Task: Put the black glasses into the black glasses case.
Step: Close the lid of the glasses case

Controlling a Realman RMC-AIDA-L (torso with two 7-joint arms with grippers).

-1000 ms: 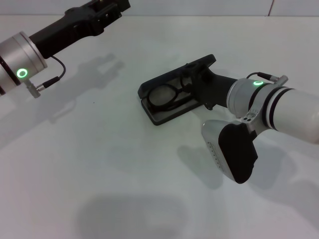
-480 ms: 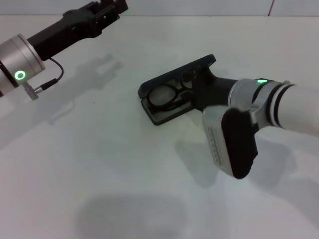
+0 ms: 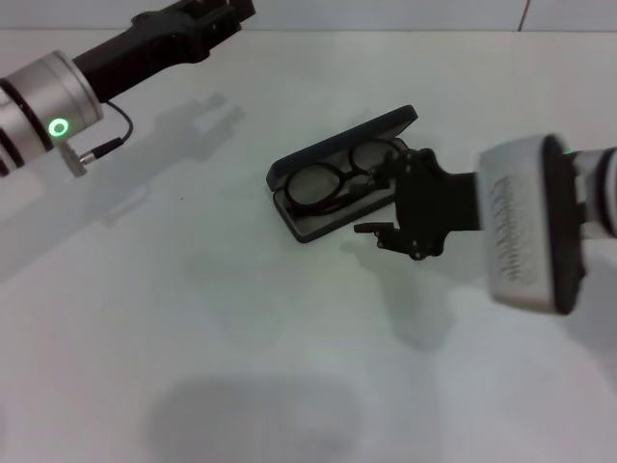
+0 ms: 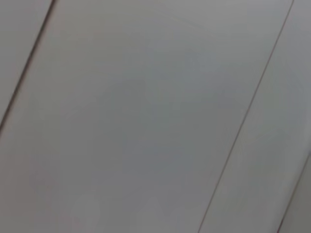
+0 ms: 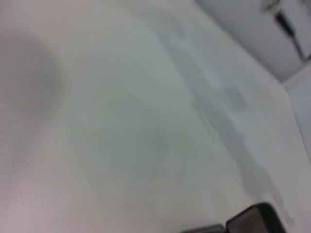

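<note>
The black glasses case [image 3: 310, 225] lies open in the middle of the white table, with its lid [image 3: 339, 144] raised on the far side. Inside it, the black glasses [image 3: 331, 183] lie with both lenses facing up. My right gripper [image 3: 380, 200] hovers at the right end of the case, open, with nothing between its fingers. One fingertip [image 3: 370, 229] points left, in front of the case's near long edge. My left gripper [image 3: 204, 16] is held high at the far left, away from the case. Neither wrist view shows the glasses.
The white table [image 3: 193, 318] spreads bare around the case. A wall edge runs along the back. The right wrist view shows table surface and a dark object [image 5: 252, 221] at its lower edge. The left wrist view shows only pale panels.
My right arm has rolled and drawn back to the right, partly off the case. Its fingers, which were over the case's right end, are now one still over it, the other in front of the case. The glasses stay in the case.
</note>
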